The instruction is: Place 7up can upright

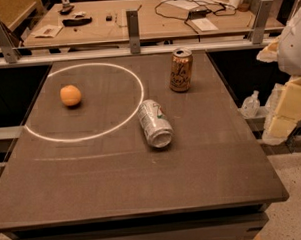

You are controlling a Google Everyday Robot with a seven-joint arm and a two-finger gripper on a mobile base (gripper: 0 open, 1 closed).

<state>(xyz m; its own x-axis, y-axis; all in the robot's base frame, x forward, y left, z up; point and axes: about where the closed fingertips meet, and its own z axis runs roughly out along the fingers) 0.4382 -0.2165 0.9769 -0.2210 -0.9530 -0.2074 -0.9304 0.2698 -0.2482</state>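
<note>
On the dark worktop [143, 192] the 7up can [155, 123] lay on its side, just outside a white circle [41, 134]. The gripper [289, 108] hung beyond the worktop's right edge, well apart; it was fully open. Farther back, an orange [70, 95] sat inside the circle and a gold can [181, 69] stood upright.

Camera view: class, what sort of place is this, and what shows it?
Probably a robotics lab or workshop: a table with a white circle marked on it, a workbench behind strewn with cables, and the robot's gripper at the right edge. The 7up can lies on its side.
</note>
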